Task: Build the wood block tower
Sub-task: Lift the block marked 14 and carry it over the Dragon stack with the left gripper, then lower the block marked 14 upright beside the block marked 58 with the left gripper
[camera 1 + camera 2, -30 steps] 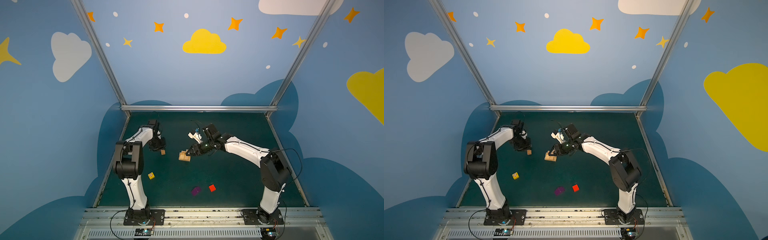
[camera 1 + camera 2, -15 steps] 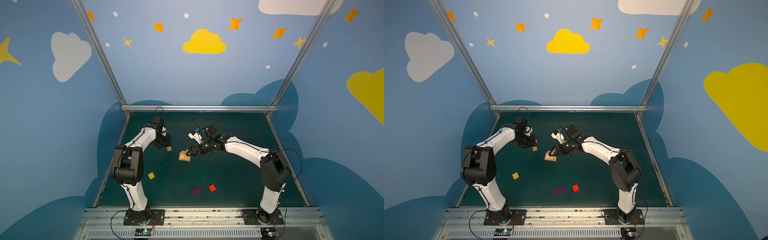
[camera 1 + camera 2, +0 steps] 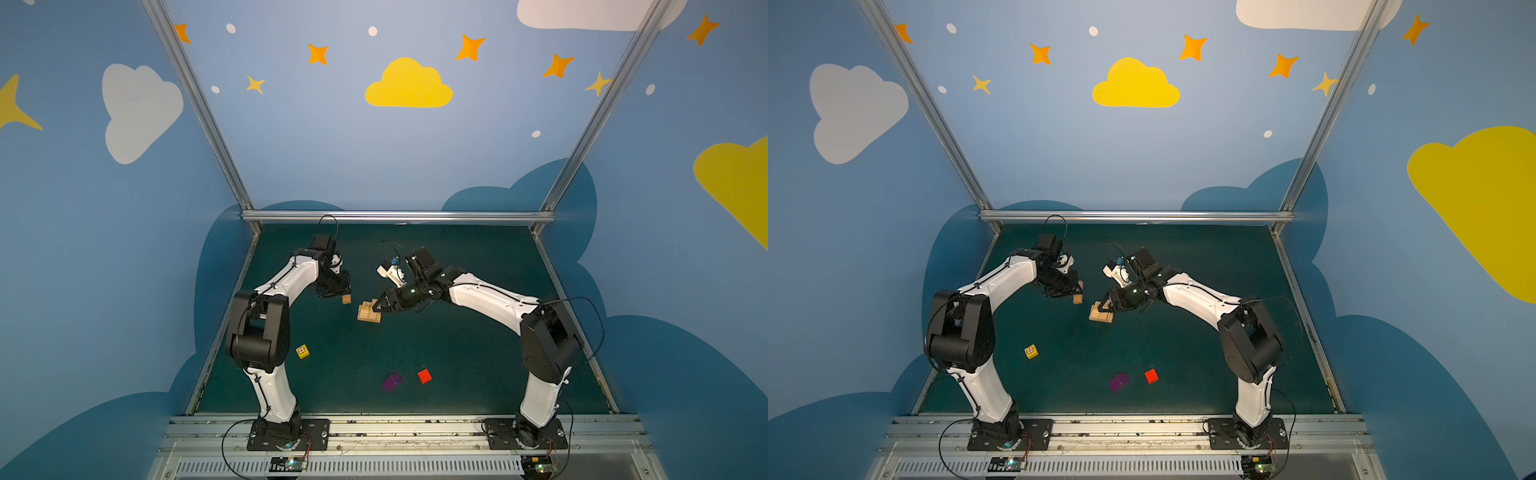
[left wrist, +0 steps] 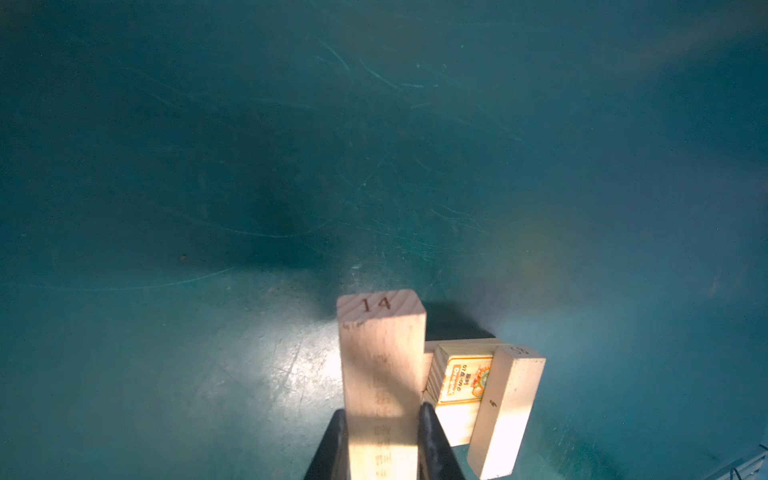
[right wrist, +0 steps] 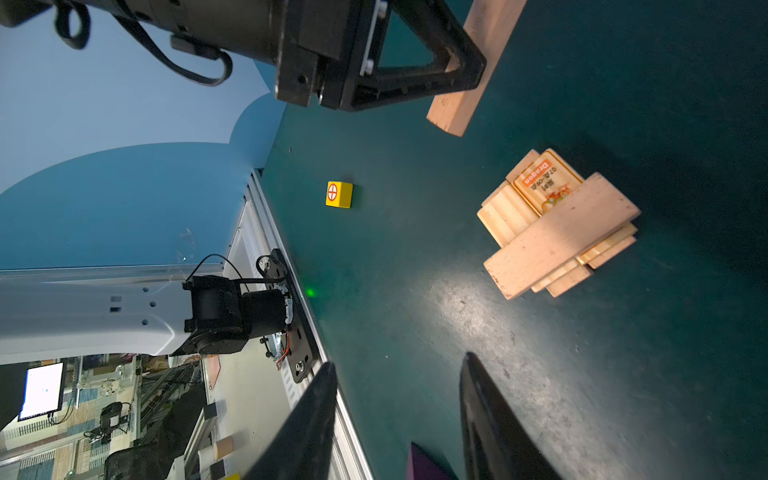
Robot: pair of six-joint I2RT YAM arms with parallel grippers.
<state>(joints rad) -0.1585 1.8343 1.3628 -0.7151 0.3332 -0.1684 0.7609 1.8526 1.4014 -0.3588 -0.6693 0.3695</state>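
Left gripper (image 4: 380, 419) is clamping a plank (image 4: 382, 365) left of the tower (image 3: 368, 313).
Right gripper (image 5: 397, 361) is hovering open and empty at the tower's right; yellow cube (image 3: 302, 351), purple cube (image 3: 392, 382) and red cube (image 3: 424, 376) are lying nearer.

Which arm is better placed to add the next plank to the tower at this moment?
Left. The left gripper is shut on a plank, held off the table beside the tower. The right gripper is open and empty, so it would first have to fetch a block.
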